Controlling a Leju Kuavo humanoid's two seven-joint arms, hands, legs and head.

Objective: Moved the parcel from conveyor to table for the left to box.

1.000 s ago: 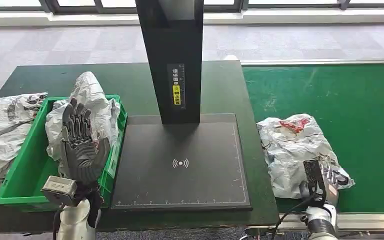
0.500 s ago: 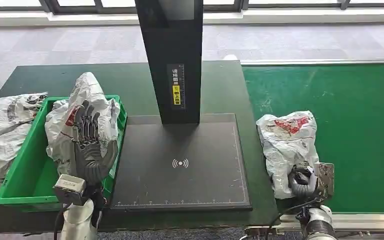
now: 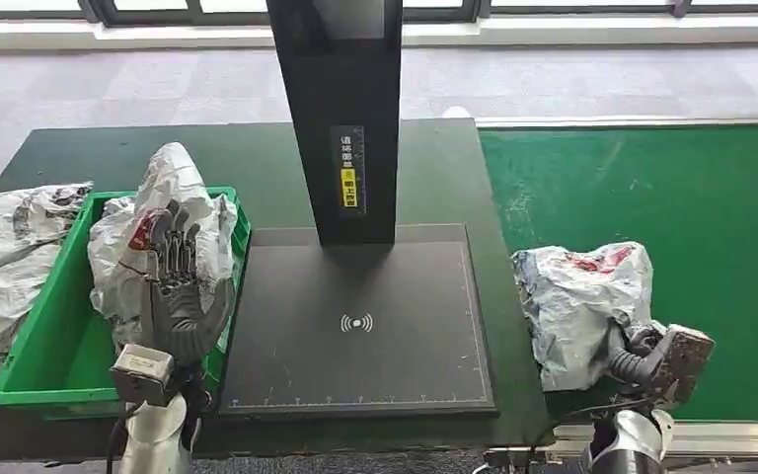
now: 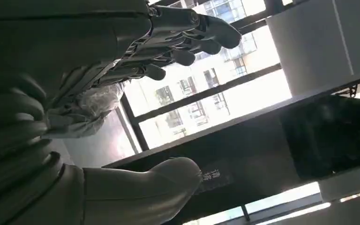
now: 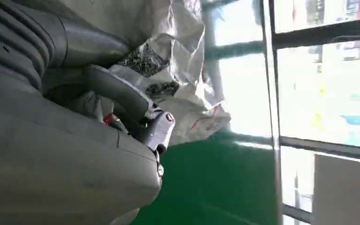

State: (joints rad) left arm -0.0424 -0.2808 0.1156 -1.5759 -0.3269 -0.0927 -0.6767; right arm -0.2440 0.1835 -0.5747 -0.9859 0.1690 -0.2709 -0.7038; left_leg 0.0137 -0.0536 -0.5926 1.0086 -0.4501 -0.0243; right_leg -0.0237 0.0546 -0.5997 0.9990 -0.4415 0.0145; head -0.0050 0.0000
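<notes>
A crumpled white parcel (image 3: 577, 301) with red print lies on the green conveyor (image 3: 691, 217) beside the table's right edge. My right hand (image 3: 651, 357) grips its near corner, and the bag looks bunched and lifted there. The right wrist view has my fingers (image 5: 122, 101) closed into the parcel (image 5: 187, 70). My left hand (image 3: 180, 286) is raised upright with fingers spread, holding nothing, in front of the green box (image 3: 35, 380). That box holds another white parcel (image 3: 173, 212). In the left wrist view the left hand (image 4: 122, 93) has its fingers (image 4: 187, 37) apart.
A black scanner post (image 3: 341, 118) rises from a dark mat (image 3: 355, 326) at the middle of the dark green table (image 3: 257, 158). Another white parcel (image 3: 5, 262) lies left of the box. Grey floor and windows lie beyond.
My right hand has closed on the parcel and swung outward to the right, bunching and lifting the bag's near side. The left hand has drifted slightly right and stays spread.
</notes>
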